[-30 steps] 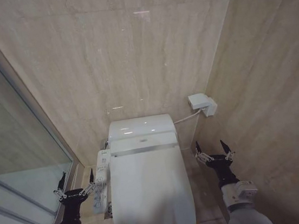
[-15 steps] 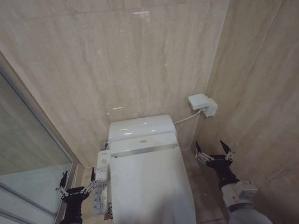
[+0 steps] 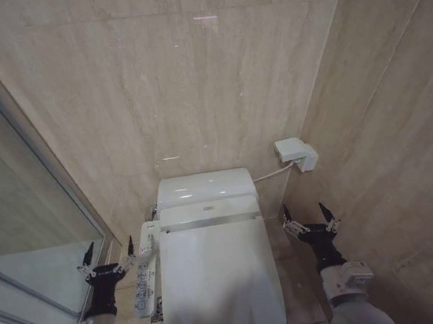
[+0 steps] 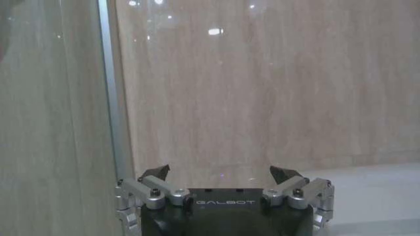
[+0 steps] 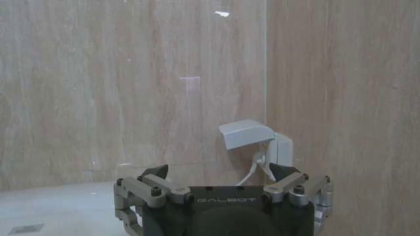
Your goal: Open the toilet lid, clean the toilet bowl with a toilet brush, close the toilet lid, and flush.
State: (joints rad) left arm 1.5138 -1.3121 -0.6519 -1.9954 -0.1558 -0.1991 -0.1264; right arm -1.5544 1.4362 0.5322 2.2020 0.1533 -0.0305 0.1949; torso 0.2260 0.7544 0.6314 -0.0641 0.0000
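Both arms are flanking the closed toilet lid point(image 3: 220, 288): left gripper point(image 3: 106, 254) spread open beside the button panel point(image 3: 145, 270), right gripper point(image 3: 311, 217) gaping too, both holding nothing.

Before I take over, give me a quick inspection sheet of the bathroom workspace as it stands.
Surface: tiled floor, bare beside the toilet.
Job's things: toilet lid shut flat over the toilet bowl; button panel on the robot's left side of it.
Clutter: nothing seen.
Grippers: left gripper open, empty, raised beside the button panel, touching nothing; right gripper open, empty, raised on the other side of the toilet.
Cables: white cord runs from the toilet's back to a wall socket box.
Surroundings: beige stone-look walls meeting in a corner; glass shower screen on the robot's left.
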